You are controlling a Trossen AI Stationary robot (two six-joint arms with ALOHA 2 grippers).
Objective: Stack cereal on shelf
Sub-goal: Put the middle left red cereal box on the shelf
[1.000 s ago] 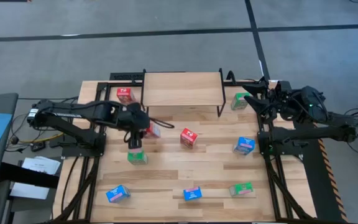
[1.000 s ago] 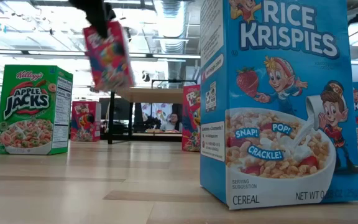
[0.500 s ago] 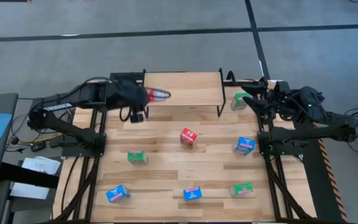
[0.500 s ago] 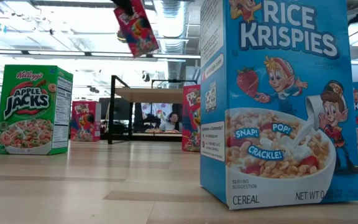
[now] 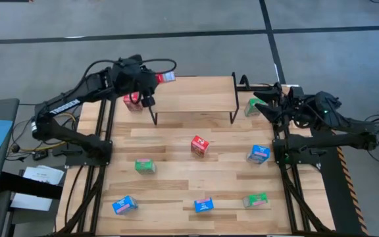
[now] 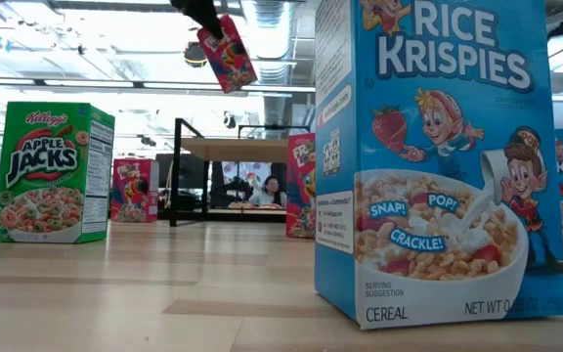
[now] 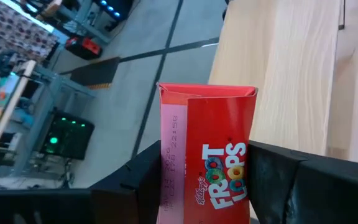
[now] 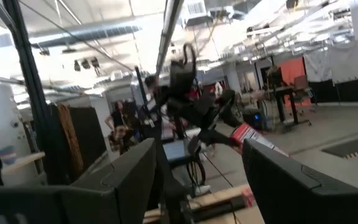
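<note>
My left gripper (image 5: 156, 79) is shut on a red Froot Loops cereal box (image 5: 166, 77), held in the air above the back left corner of the shelf (image 5: 196, 95). In the left wrist view the box (image 7: 209, 149) sits between the two fingers (image 7: 135, 183), with the light-wood shelf top (image 7: 291, 68) beside it. The low view shows the box (image 6: 226, 54) tilted, high above the shelf (image 6: 247, 149). My right gripper (image 5: 266, 106) waits open at the table's right edge, next to a green box (image 5: 253, 106).
Other cereal boxes stand about the table: red (image 5: 133, 101) left of the shelf, red (image 5: 199, 145) mid-table, green (image 5: 145, 166), green (image 5: 255, 199), blue (image 5: 258, 154), blue (image 5: 124, 205) and blue (image 5: 203, 205). A person (image 6: 265, 189) sits in the room behind.
The left arm has carried the red box up off the table and back, from in front of the shelf to above its back left corner. The right arm has not moved.
</note>
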